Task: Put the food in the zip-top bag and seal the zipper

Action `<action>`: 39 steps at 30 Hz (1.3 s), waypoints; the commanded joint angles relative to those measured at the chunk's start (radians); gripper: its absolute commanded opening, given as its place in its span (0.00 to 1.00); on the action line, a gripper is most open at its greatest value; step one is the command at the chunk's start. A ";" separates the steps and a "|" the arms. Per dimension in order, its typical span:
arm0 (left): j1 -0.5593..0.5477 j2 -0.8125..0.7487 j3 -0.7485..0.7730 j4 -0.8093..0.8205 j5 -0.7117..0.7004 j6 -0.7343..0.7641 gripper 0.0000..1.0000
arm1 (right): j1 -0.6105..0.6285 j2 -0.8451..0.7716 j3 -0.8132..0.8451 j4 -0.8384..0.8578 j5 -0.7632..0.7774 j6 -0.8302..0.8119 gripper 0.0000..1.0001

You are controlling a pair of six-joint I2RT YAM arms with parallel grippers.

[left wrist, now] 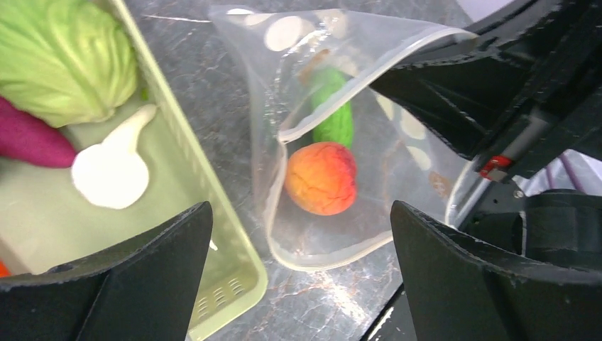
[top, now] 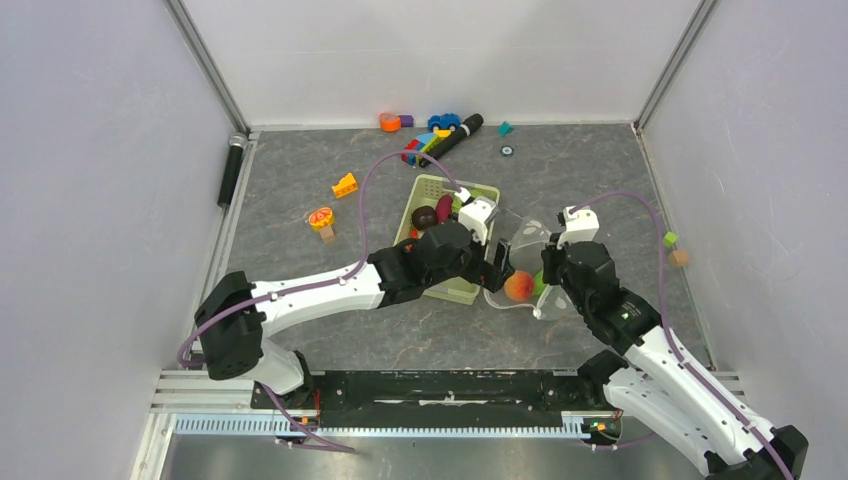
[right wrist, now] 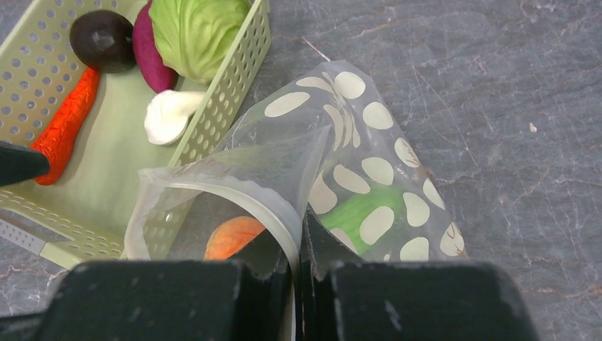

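Observation:
The clear dotted zip-top bag [top: 528, 262] lies right of the pale green basket [top: 428, 186], mouth held open. My right gripper [right wrist: 302, 241] is shut on the bag's rim at the pale zipper [right wrist: 234, 192]. The orange peach [left wrist: 321, 177] and green cucumber [left wrist: 334, 106] lie inside the bag [left wrist: 426, 153]. My left gripper [left wrist: 298, 213] is open and empty just above the bag mouth, over the peach. The cabbage [right wrist: 199, 28], eggplant [right wrist: 149, 53], maroon ball [right wrist: 103, 39], carrot [right wrist: 64, 128] and white piece [right wrist: 167, 117] lie in the basket [right wrist: 220, 114].
Colourful toy blocks [top: 425, 148] and a black cylinder [top: 458, 134] lie behind the basket. A yellow block [top: 345, 185] and an orange toy [top: 320, 218] sit to its left. Small pieces [top: 675, 250] lie at the right wall. A black bar [top: 231, 170] lies at the left edge.

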State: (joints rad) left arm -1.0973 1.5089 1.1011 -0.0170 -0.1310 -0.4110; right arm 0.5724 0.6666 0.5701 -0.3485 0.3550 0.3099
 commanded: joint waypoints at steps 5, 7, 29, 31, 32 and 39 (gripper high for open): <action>-0.006 -0.039 -0.016 -0.086 -0.115 -0.020 1.00 | 0.003 0.088 0.259 -0.218 -0.020 0.088 0.11; -0.006 -0.060 -0.028 -0.062 -0.079 -0.016 1.00 | 0.003 0.138 0.342 -0.317 -0.041 0.136 0.10; -0.006 -0.136 0.021 0.037 0.053 -0.008 0.02 | -0.025 0.187 0.331 -0.473 -0.049 0.114 0.18; -0.006 -0.085 0.081 -0.017 0.023 -0.014 0.02 | -0.025 0.176 0.358 -0.509 -0.003 0.084 0.29; -0.006 -0.057 0.109 -0.037 0.014 -0.015 0.02 | -0.025 0.166 0.370 -0.520 0.013 0.073 0.36; -0.004 0.102 0.259 -0.110 -0.011 -0.026 0.02 | -0.024 0.103 0.450 -0.526 0.058 -0.042 0.82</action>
State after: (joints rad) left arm -1.1000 1.5513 1.2678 -0.0780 -0.1078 -0.4294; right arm 0.5526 0.8047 0.9379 -0.8661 0.3515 0.3611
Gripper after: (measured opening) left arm 0.033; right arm 0.772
